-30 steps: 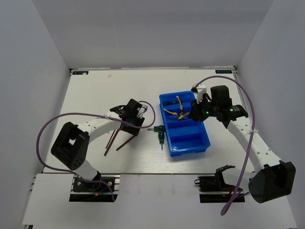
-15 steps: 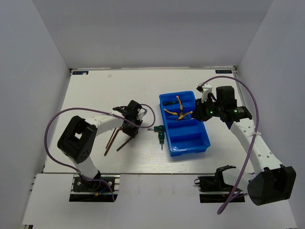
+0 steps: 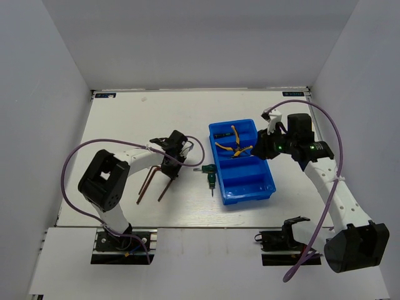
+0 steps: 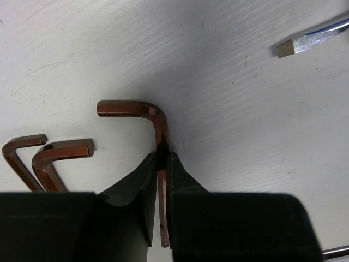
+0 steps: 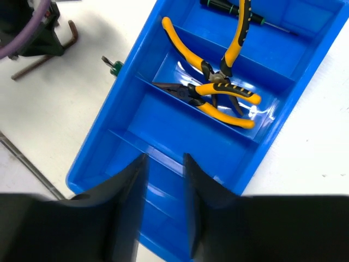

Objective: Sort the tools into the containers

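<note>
In the left wrist view my left gripper (image 4: pixel 162 155) is shut on the long arm of a brown L-shaped hex key (image 4: pixel 131 107) lying on the table. Two more hex keys (image 4: pixel 60 150) lie just left of it. From above, the left gripper (image 3: pixel 170 164) sits over the keys (image 3: pixel 147 182). The blue tray (image 3: pixel 247 199) stands centre right. My right gripper (image 5: pixel 164 158) hangs open over its near compartments (image 5: pixel 163 120), holding nothing. Two yellow-handled pliers (image 5: pixel 218 90) lie crossed in one compartment. A dark screwdriver (image 5: pixel 240 12) lies in the far one. A stubby green-black tool (image 3: pixel 211 174) lies left of the tray.
A flat metal blade tip (image 4: pixel 313 37) shows on the table at the upper right of the left wrist view. The right arm's purple cable (image 3: pixel 328 134) loops above the tray's right side. White walls enclose the table on three sides.
The left gripper came down over the hex keys and closed on one. The right gripper drew back from the pliers in the tray and opened wider.
</note>
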You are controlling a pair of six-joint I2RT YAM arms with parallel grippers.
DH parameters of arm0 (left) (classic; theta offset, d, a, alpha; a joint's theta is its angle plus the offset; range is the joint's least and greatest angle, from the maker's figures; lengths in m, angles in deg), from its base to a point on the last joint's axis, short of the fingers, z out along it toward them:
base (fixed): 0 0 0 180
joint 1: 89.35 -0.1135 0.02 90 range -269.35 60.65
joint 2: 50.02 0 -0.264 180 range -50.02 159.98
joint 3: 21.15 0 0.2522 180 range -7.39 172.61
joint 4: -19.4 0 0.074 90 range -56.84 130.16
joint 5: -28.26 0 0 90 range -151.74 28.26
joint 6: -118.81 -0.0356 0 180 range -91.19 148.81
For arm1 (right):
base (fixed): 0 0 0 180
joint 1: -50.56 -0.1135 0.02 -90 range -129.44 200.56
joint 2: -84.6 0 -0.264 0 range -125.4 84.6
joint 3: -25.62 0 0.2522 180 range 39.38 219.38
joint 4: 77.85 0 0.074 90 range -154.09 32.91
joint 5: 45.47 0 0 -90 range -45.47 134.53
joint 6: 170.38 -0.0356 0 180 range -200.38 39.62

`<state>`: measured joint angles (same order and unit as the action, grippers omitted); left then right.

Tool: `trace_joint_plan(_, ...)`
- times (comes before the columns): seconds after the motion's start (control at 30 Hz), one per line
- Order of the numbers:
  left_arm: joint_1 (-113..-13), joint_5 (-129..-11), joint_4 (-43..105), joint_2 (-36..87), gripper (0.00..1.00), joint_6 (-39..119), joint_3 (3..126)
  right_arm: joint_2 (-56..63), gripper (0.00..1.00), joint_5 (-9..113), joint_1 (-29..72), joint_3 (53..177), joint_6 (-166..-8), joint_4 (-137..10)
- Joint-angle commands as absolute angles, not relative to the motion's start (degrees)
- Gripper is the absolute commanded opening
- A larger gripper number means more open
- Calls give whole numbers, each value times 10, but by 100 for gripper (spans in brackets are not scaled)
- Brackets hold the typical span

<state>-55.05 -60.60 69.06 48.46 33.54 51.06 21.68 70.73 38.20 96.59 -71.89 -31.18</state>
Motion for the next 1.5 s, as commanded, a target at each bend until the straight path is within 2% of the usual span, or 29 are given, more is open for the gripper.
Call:
trace_joint_plan(0.0, -545, -597, 702, 511, 0, 336, 498, 230, 53, 736, 387, 962, -720, -325)
trace_joint_plan(0.03, -545, -590, 702, 499, 0, 342, 498, 229, 62, 742, 389, 962, -716, -320)
trace_joint_plan(0.1, -545, -590, 707, 457, 0, 342, 520, 231, 72, 752, 390, 962, -712, -317)
trace_joint_plan(0.17, -538, -604, 714, 429, 0, 347, 551, 232, 70, 758, 390, 960, -709, -318)
trace_joint_plan(0.2, -533, -604, 714, 416, 0, 347, 562, 231, 59, 763, 391, 961, -708, -321)
trace_joint_plan(0.3, -523, -631, 722, 376, 0, 342, 616, 231, 39, 761, 391, 958, -709, -321)
trace_joint_plan(0.33, -523, -650, 708, 367, 0, 336, 626, 232, 23, 757, 391, 955, -708, -324)
trace_joint_plan(0.4, -510, -674, 692, 354, 0, 331, 654, 237, 3, 744, 393, 953, -710, -330)
trace_joint_plan(0.43, -510, -706, 682, 347, 0, 331, 662, 245, 0, 734, 393, 948, -709, -334)
trace_joint_plan(0.6, -478, -819, 569, 356, 0, 333, 698, 262, 0, 699, 396, 942, -710, -350)
trace_joint_plan(0.7, -452, -833, 479, 380, 0, 351, 703, 275, 0, 580, 395, 935, -737, -374)
trace_joint_plan(0.73, -440, -833, 457, 387, 0, 357, 703, 278, 0, 502, 399, 924, -740, -390)
trace_joint_plan(0.83, -426, -822, 397, 424, 0, 363, 711, 300, 0, 459, 409, 912, -747, -419)
trace_joint_plan(1.03, -394, -809, 365, 524, 0, 369, 759, 301, 0, 467, 420, 904, -751, -423)
trace_joint_plan(1.27, -370, -704, 373, 594, 0, 320, 806, 306, 0, 488, 429, 901, -751, -426)
trace_joint_plan(1.47, -364, -672, 394, 620, 0, 297, 793, 309, 0, 497, 431, 900, -751, -426)
